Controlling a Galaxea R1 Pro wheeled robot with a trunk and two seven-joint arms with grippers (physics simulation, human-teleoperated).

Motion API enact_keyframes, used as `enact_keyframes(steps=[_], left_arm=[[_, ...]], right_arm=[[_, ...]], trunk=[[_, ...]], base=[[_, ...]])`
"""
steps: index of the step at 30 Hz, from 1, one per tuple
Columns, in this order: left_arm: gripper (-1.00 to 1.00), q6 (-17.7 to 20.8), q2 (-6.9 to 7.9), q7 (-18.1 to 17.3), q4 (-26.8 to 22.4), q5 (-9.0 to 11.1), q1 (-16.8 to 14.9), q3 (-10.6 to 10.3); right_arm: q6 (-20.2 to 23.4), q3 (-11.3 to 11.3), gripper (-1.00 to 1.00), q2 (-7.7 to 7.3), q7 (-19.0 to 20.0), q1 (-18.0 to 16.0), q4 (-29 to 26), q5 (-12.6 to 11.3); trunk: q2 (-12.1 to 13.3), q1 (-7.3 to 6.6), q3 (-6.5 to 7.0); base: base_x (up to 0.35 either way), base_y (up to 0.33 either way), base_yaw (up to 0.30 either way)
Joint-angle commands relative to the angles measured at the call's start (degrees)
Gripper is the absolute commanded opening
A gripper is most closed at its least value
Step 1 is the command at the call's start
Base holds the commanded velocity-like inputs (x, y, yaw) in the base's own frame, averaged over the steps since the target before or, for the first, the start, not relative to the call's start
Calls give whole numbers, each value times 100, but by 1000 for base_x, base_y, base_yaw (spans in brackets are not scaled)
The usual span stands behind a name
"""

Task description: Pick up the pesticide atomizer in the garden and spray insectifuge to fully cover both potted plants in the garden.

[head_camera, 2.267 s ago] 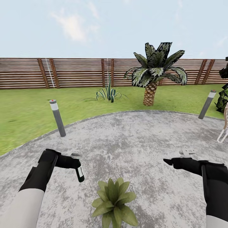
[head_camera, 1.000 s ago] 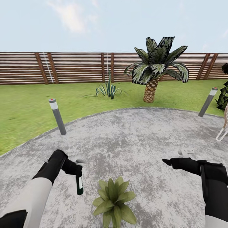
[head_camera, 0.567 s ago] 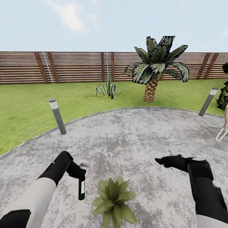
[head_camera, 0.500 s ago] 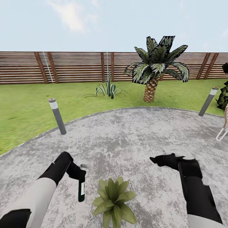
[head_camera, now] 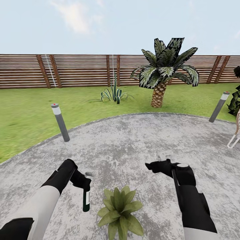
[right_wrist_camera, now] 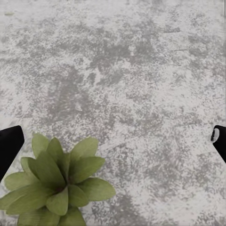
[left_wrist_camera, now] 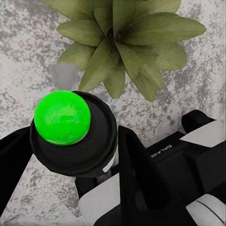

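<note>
My left pincer (head_camera: 85, 182) is clenched around the neck of the spray bottle (head_camera: 86, 199), which hangs from it upright, base down, above the grey paving (head_camera: 133, 143). The bottle is slim and dark green-black with a white label down its side. Through my left wrist camera I look down on its round black top (left_wrist_camera: 75, 136), where the button glows bright green (left_wrist_camera: 62, 117), with my black fingers (left_wrist_camera: 136, 169) pressed against either side. The bottle hangs just beside a potted plant (head_camera: 120, 213), a low rosette of broad pointed green leaves; the leaves hide its pot, so I cannot tell what the pot holds beyond the plant. My right pincer (head_camera: 154, 165) hovers over the paving above and to the right of the plant, released and empty, its two black fingertips (right_wrist_camera: 9, 146) spread wide apart in the wrist camera. Beyond the paving lie lawn (head_camera: 30, 113), a grey post (head_camera: 60, 122), a palm (head_camera: 163, 73) and a slatted wooden fence (head_camera: 80, 70).
</note>
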Motion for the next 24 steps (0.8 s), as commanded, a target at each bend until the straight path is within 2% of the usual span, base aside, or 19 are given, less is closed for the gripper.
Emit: enact_keyframes(steps=[1,6,9,18,20,21,22,24], left_arm=[[-100,27,-7,-59,-4,-54,-5,22],[-100,26,-14,-56,9,-48,-6,22],[-100,26,-18,-54,11,-52,-1,15],[-100,34,-18,-56,173,-72,0,-10],[-100,34,-42,-59,310,-76,-11,-121],[-100,34,-71,-60,392,-75,-29,-242],[-100,34,-148,-61,511,-74,-49,-458],[-100,34,-255,-62,626,-73,-59,-638]], right_arm=[[16,-76,100,-1,59,-5,-9,40],[67,-358,100,-11,104,-5,-13,19],[177,-514,100,-31,372,-8,-15,21],[192,-633,100,-57,551,-8,-33,69],[191,-712,100,-106,565,-9,-37,65],[190,-743,100,-134,572,-11,-38,62],[187,-769,100,-161,575,-12,-39,60],[188,-786,100,-175,579,-13,-46,58]], trunk=[[-3,0,-6],[-3,0,-6],[-3,0,-6],[-3,0,-6],[-3,0,-6],[-3,0,-6],[-3,0,-6],[-3,0,-6]], base=[[0,0,0],[0,0,-36],[0,0,-124],[0,0,-83],[0,0,-14],[0,0,-8],[0,0,-4],[0,0,-3]])
